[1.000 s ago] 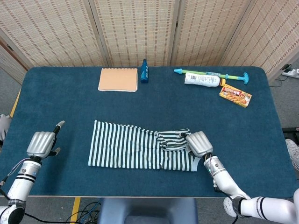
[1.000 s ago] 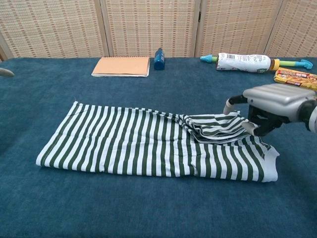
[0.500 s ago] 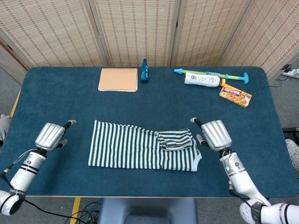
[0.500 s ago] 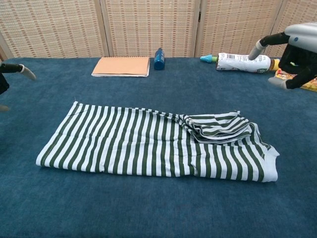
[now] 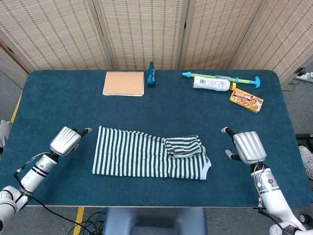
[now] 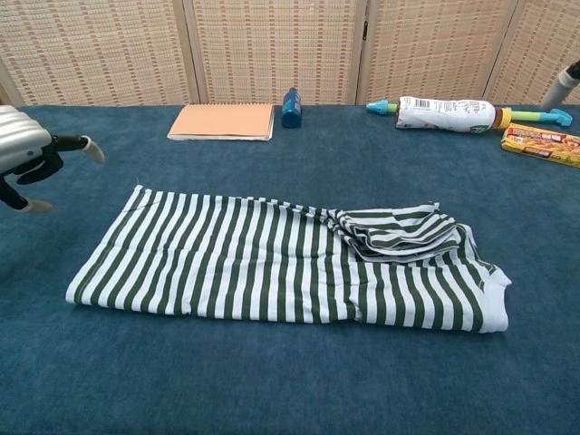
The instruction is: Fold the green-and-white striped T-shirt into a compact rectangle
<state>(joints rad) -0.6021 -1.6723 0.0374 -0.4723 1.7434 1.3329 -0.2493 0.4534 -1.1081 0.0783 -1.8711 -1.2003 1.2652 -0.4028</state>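
Pulling away from the folded-in sleeve, the right hand point(image 5: 248, 147) has let go of the cloth and now sits well to the right of the striped T-shirt point(image 5: 146, 156), holding nothing with its fingers apart. A second ago it was pinching that sleeve at the shirt's right end. The left hand point(image 5: 66, 140) has meanwhile come in from the far left and hovers just beside the shirt's left edge, also released and holding nothing. The T-shirt lies flat on the blue surface point(image 5: 156, 110) as a long band, the sleeve point(image 6: 399, 231) bunched on top near the right end. The sleeve tuck looks finished; a crosswise fold from the left end seems next.
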